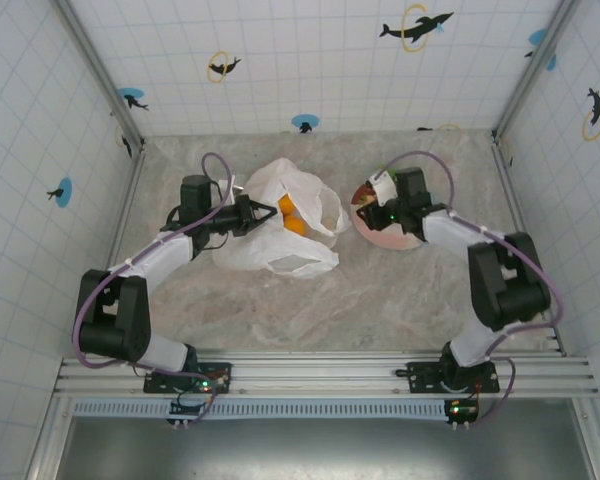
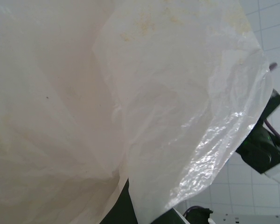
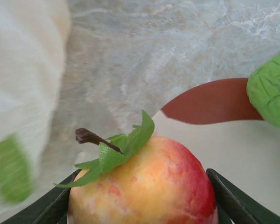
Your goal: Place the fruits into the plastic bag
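Observation:
The white plastic bag (image 1: 280, 250) lies mid-table with its mouth held up, and orange fruits (image 1: 292, 222) show inside. My left gripper (image 1: 263, 212) is shut on the bag's left rim. In the left wrist view the crinkly film (image 2: 144, 93) drapes over the dark fingers (image 2: 119, 210). My right gripper (image 1: 364, 212) hangs over the plate's left edge. Its two fingers press on the sides of a red and yellow apple (image 3: 149, 182) with a green leaf and brown stem. A green lime (image 3: 270, 88) lies on the plate.
The round plate (image 1: 392, 238), pale with a red patch at one edge, sits right of the bag. The bag's side (image 3: 23, 70) is close on the left of the apple. Metal frame posts and tiled walls enclose the marble table (image 1: 380, 300).

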